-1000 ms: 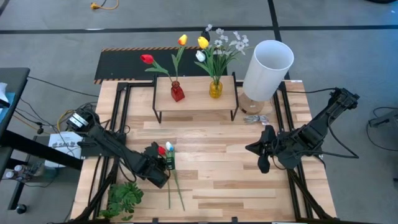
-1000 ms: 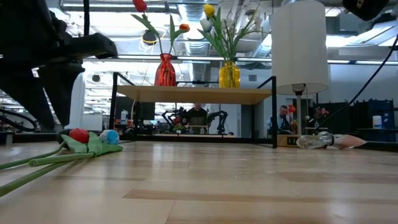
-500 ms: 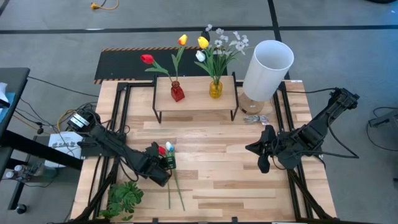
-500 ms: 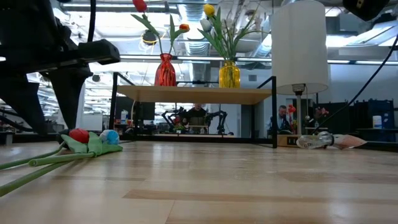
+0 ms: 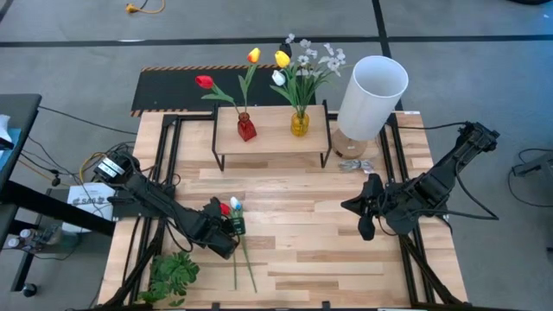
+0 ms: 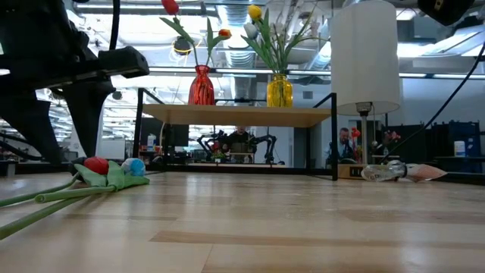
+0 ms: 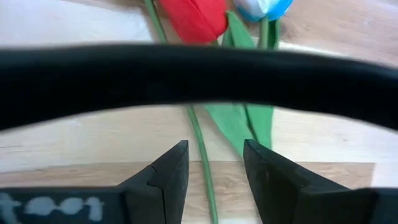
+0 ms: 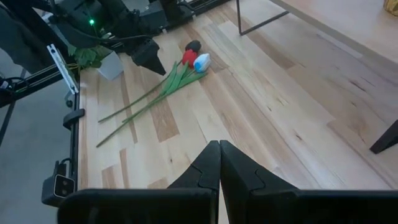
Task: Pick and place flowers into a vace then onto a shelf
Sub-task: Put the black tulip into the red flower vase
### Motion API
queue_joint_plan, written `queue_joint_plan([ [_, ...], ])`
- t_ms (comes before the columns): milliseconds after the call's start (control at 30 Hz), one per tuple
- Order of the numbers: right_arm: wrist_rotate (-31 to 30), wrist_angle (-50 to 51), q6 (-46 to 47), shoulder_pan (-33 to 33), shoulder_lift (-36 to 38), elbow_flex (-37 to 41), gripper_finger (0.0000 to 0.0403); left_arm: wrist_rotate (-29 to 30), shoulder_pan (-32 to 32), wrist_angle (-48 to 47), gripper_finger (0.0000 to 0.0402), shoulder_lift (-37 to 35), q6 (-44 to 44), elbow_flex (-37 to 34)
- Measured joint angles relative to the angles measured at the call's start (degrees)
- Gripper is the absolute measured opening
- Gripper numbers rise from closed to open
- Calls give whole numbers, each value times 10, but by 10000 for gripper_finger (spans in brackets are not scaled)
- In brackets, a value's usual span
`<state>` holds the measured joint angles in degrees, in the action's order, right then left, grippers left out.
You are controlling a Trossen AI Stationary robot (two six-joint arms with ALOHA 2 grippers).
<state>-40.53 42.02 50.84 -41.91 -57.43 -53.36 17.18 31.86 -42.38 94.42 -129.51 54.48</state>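
Observation:
Three tulips lie flat on the table, one red [image 5: 225, 208], one white-blue [image 5: 234, 204] and one black, with their long green stems [image 5: 238, 259] pointing to the near edge. They also show in the low view [image 6: 96, 164] and in the right wrist view [image 8: 188, 56]. My left gripper [image 5: 230, 226] is open just over them. Its fingers stand on either side of the black tulip's stem [image 7: 200, 146], below the head, without visibly touching it. My right gripper [image 5: 365, 226] is shut and empty, right of centre. The shelf [image 5: 272, 131] at the far middle carries a red vase [image 5: 247, 128] and a yellow vase [image 5: 299, 123], both holding flowers.
A tall white lamp [image 5: 371, 86] stands right of the shelf, with a clear crumpled wrapper [image 5: 354, 165] at its foot. A bushy green sprig [image 5: 173, 275] lies at the near left corner. A black striped panel [image 5: 177, 86] lies behind the shelf. Bare wood lies between the grippers.
My left arm has stayed nearly in place over the tulips, and its fingers have opened wider. The tulips have not moved.

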Motion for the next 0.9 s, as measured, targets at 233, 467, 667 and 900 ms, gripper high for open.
queue_joint_plan([
  [233,0,0,-2,-1,0,0,0,-53,0,43,141,50,4,1],
  [467,2,0,-2,-1,0,0,0,-53,0,53,140,57,5,2],
  [667,2,0,-2,-1,0,0,0,-64,-3,20,108,59,-17,2],
  [900,2,-1,-2,-1,0,0,0,-77,-20,7,40,59,14,2],
])
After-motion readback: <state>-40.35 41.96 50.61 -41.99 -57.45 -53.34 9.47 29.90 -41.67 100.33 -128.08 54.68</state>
